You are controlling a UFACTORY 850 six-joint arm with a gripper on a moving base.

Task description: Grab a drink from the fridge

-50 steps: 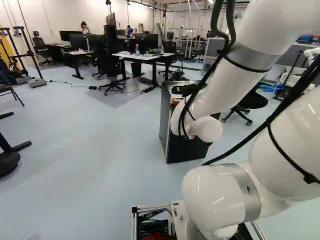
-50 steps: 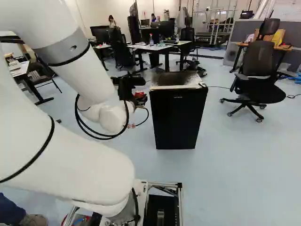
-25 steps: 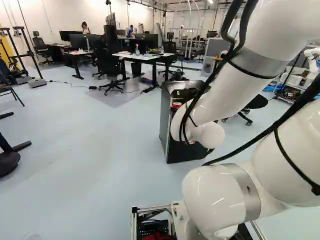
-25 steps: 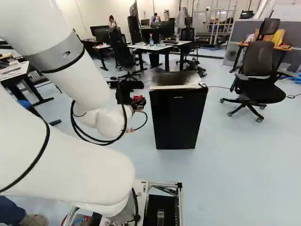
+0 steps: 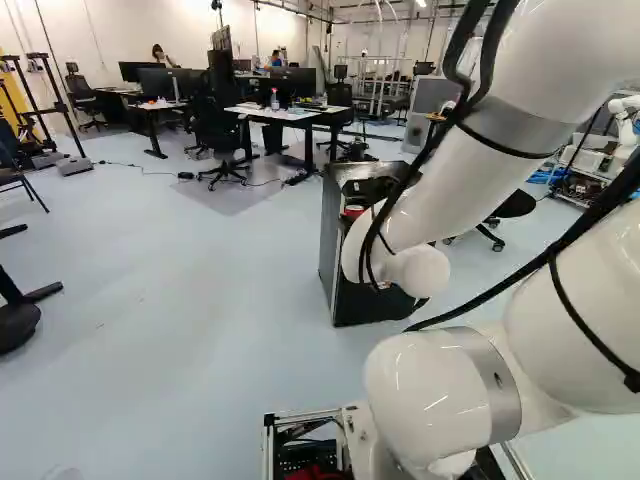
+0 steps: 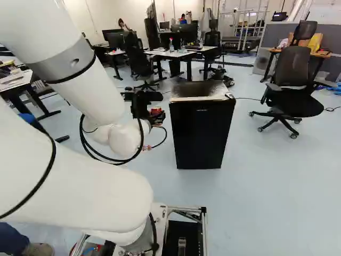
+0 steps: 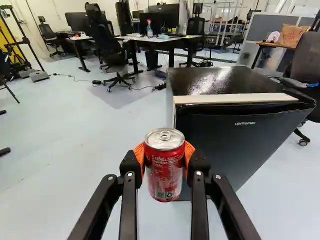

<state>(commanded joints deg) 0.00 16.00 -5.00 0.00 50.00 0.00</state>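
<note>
My red, silver-topped soda can [image 7: 165, 172] stands upright, its long axis square across the closing line of my black two-fingered hand [image 7: 164, 156], orange pads [image 7: 138, 154] gripping both sides. In the right base view it hangs left of the shut black box-shaped fridge [image 6: 201, 130]; I'd back away, keeping it level.

The can [image 7: 165, 172] is red, the fridge [image 6: 198, 138] black.
</note>
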